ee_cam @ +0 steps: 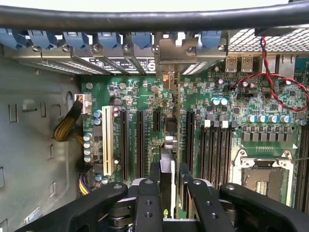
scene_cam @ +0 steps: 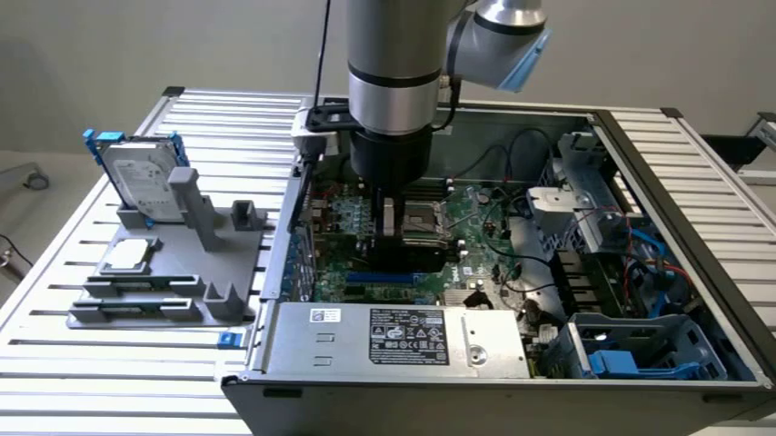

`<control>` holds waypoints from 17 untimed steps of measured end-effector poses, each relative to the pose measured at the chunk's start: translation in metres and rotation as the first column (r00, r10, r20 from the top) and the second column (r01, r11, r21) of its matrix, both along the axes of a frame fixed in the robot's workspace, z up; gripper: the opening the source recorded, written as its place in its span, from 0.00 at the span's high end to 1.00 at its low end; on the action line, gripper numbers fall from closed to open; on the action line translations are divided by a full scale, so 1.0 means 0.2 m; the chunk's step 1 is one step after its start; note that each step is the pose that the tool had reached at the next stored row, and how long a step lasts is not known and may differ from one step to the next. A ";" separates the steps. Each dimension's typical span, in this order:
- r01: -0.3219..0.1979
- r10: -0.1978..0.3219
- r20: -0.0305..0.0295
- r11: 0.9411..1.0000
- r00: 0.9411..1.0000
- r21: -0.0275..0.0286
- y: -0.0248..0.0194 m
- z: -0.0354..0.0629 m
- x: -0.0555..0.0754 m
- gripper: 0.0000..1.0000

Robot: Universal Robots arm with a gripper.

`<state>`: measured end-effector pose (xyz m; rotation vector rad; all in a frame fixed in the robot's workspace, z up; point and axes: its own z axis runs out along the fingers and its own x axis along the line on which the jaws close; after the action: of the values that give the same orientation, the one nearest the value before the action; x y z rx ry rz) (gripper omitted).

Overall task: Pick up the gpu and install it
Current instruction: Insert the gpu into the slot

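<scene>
Two fingers of the pincer (ee_cam: 169, 170) drawn nearly together, clamped on the gpu (ee_cam: 166, 183), held edge-on, likely to meet a slot squarely. Just ahead, black expansion slots (ee_cam: 140, 140) on the motherboard (ee_cam: 145, 92). Farthest beyond the pincer, blue card latches (ee_cam: 108, 38) in a row.

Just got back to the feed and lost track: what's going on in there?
The arm reaches down into the open case. Its claw is shut on the gpu, holding it edge-on just over the motherboard, in line with the long slots. Whether the card is seated in a slot cannot be told. The hard drive stands in its holder outside the case, on the exterior view's left.
</scene>
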<state>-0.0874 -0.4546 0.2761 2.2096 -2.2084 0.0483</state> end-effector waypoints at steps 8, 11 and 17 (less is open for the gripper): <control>0.000 0.000 0.000 1.000 1.000 0.003 0.000 -0.018 0.00 0.73; 0.000 0.000 0.000 1.000 1.000 0.006 0.000 -0.028 -0.01 0.73; 0.000 0.000 -0.003 1.000 1.000 0.014 0.000 -0.043 -0.01 0.73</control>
<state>-0.0894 -0.4545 0.2675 2.2149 -2.2143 0.0300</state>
